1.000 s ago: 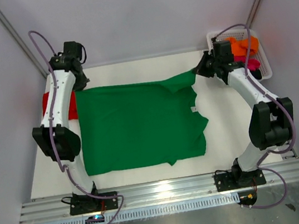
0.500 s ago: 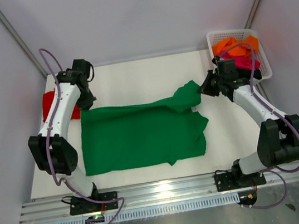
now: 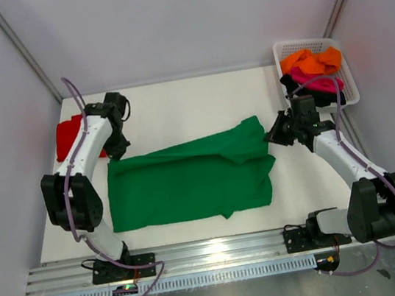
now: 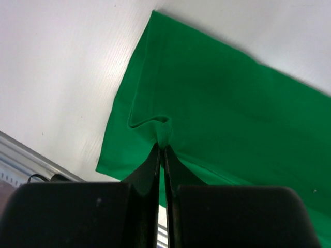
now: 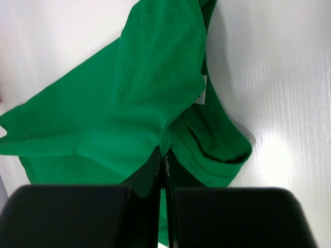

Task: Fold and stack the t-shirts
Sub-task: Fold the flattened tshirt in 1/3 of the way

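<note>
Folding the green t-shirt (image 3: 188, 183), your left fingers (image 4: 147, 173) and right fingers (image 5: 150, 174) clamp its edge; shirts (image 3: 311, 64) in the upper-right basket (image 3: 299, 44) wait.

I read no text anywhere. The neck tag (image 5: 202, 96) on the green t-shirt (image 5: 155, 77) is too small.

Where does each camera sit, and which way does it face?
Top external: above and behind the bases, facing down at table, green t-shirt, basket; left arm, right arm visible.
Left wrist: on the left arm, facing along the shut left pincer at the shirt edge it pinches.
Right wrist: likewise, along the shut right pincer pinching the shirt near its collar.
Shared: all show the green t-shirt.
</note>
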Controlling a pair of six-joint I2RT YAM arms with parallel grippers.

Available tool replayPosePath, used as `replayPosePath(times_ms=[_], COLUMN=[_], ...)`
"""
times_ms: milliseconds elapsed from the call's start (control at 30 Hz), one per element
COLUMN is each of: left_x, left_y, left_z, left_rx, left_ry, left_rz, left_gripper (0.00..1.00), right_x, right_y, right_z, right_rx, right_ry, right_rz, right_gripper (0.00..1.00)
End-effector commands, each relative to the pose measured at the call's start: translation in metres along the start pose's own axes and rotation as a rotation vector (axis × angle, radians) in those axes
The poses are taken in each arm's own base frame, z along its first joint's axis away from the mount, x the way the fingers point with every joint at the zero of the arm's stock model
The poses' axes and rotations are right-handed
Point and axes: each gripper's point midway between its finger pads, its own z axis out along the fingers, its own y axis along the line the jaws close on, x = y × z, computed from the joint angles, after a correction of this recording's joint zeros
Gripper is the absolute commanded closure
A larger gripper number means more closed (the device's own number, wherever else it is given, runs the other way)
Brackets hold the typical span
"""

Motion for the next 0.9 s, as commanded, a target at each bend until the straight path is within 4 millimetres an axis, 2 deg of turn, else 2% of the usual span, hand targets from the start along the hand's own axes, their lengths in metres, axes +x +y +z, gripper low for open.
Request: replayPosePath(times_ms=[0, 33, 100, 167, 200, 233, 300, 333, 400, 467, 633, 700, 767, 867], left_x=[0.008, 0.011, 0.005, -0.014, -0.019, -0.034, -0.046, -0.058, -0.07, -0.073, -0.06, -0.06, -0.069, -0.093], left_y=[0.014, 0.018, 0.027, 0.031, 0.032, 0.035, 0.033, 0.033, 0.033, 0.039, 0.051, 0.05, 0.047, 0.041], left_z=[0.007, 0.012, 0.018, 0.012, 0.017, 0.006, 0.006, -0.002, -0.003, -0.002, 0.018, 0.026, 0.027, 0.016], left_rx=[-0.071, -0.095, -0.17, -0.219, -0.257, -0.283, -0.307, -0.304, -0.32, -0.363, -0.449, -0.439, -0.42, -0.4], left_ry=[-0.015, -0.012, -0.041, -0.087, -0.083, -0.122, -0.13, -0.156, -0.176, -0.19, -0.169, -0.171, -0.19, -0.234], left_rz=[-0.049, -0.043, -0.023, -0.012, 0.005, 0.004, 0.012, -0.001, -0.012, 0.001, 0.046, 0.042, 0.033, 0.043], left_gripper=[1.0, 1.0, 1.0, 1.0, 1.0, 1.0, 1.0, 1.0, 1.0, 1.0, 1.0, 1.0, 1.0, 1.0], right_x=[0.009, 0.01, 0.014, 0.016, 0.015, 0.015, 0.013, 0.014, 0.011, 0.01, 0.01, 0.012, 0.012, 0.011], right_y=[0.004, 0.004, -0.001, -0.004, -0.003, -0.003, -0.004, -0.005, -0.006, -0.007, -0.009, -0.012, -0.013, -0.013], right_z=[-0.011, -0.014, -0.015, -0.016, -0.017, -0.018, -0.019, -0.02, -0.023, -0.024, -0.026, -0.024, -0.022, -0.019], right_rx=[-0.028, -0.033, -0.017, -0.002, -0.003, -0.002, 0.005, 0.011, 0.02, 0.03, 0.041, 0.051, 0.054, 0.056], right_ry=[-0.005, -0.008, -0.005, -0.002, -0.001, -0.002, -0.008, -0.007, -0.019, -0.029, -0.035, -0.029, -0.023, -0.017], right_rz=[0.017, 0.012, 0.009, 0.004, -0.002, -0.004, -0.013, -0.015, -0.026, -0.03, -0.037, -0.038, -0.04, -0.041], right_gripper=[0.97, 0.97, 0.97, 0.97, 0.97, 0.97, 0.97, 0.97, 0.97, 0.97, 0.97, 0.97, 0.97, 0.97])
